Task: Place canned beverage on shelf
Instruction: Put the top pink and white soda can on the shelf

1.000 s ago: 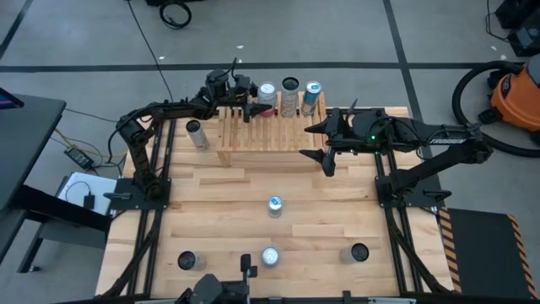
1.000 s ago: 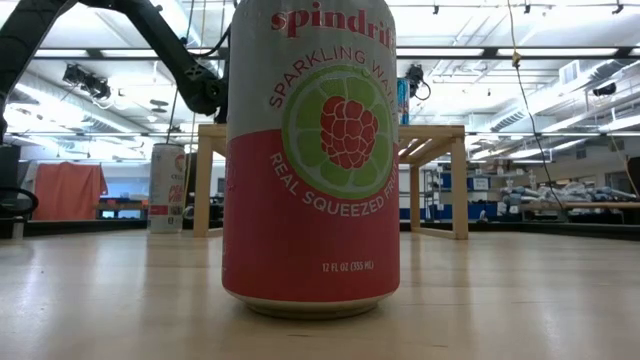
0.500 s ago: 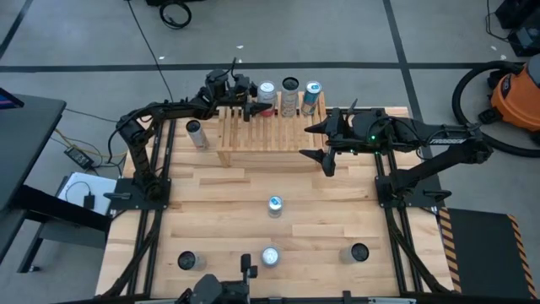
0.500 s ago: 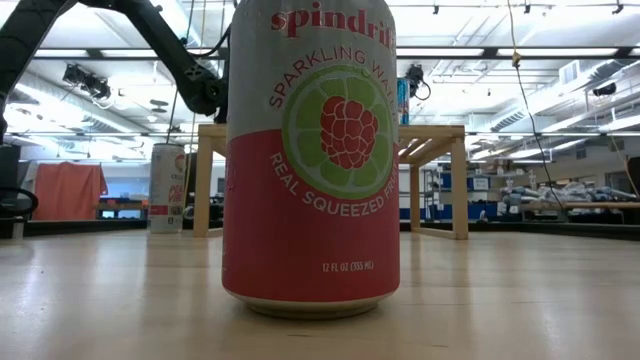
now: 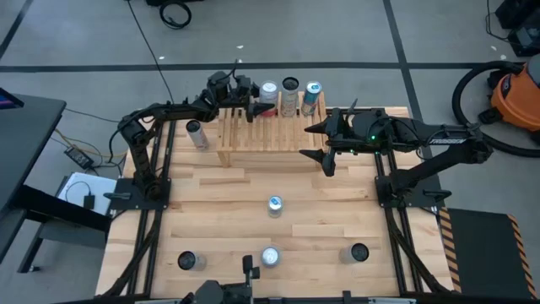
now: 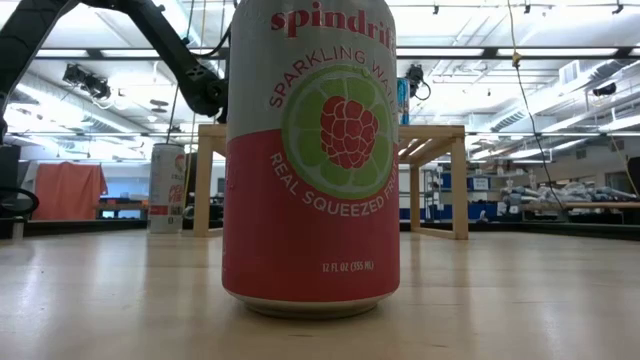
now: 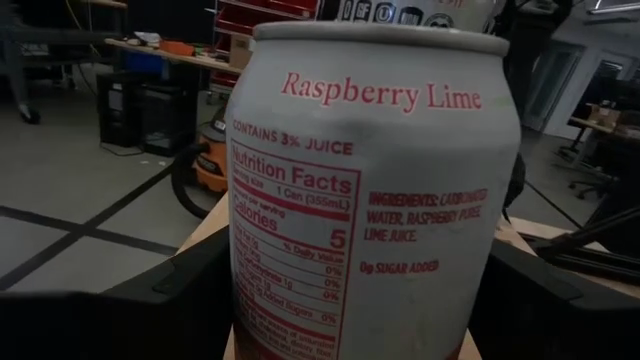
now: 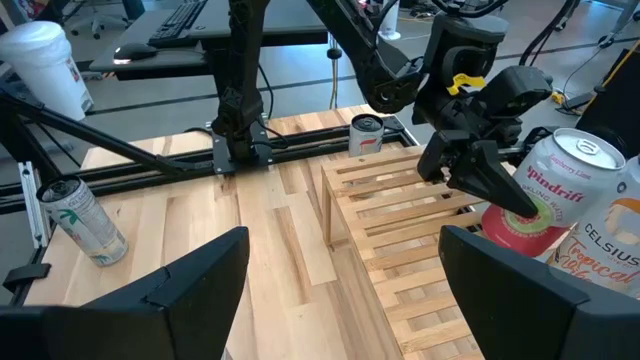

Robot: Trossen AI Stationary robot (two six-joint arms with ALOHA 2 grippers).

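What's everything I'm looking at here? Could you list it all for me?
shelf: one, pale wood, far side of the table
cans on the shelf: three, red-and-white, pale, blue, in a row along its far edge
can beside the shelf: one, silver, on the table to the shelf's left
middle can: one, silver top, table centre
near-edge cans: three, in a row
table: one, light wood
vacuum: one, orange, on the floor to the right
left gripper: dark, at the red-and-white can
right gripper: dark, open, by the shelf's right end
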